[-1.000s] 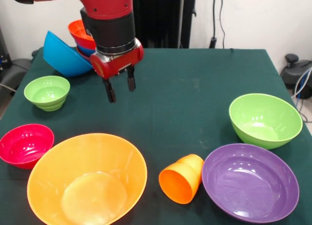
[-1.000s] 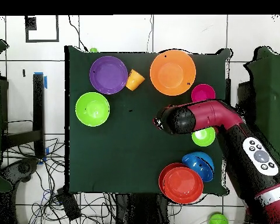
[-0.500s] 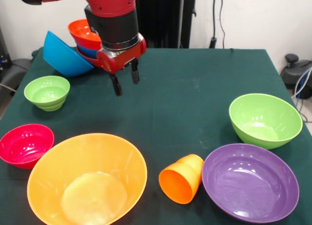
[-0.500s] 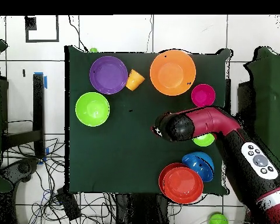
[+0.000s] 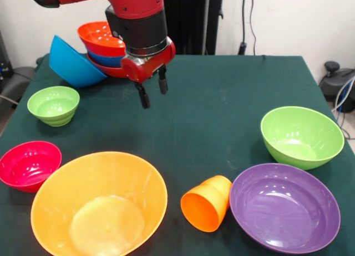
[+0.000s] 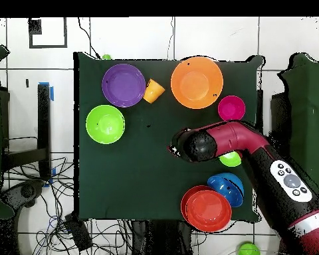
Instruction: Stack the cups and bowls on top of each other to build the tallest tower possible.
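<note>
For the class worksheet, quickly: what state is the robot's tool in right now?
Tool: open, holding nothing, above the bare cloth.

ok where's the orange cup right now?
Front view: the orange cup lies on its side near the front edge, between the large orange bowl and the purple bowl, close beside the purple one.
</note>
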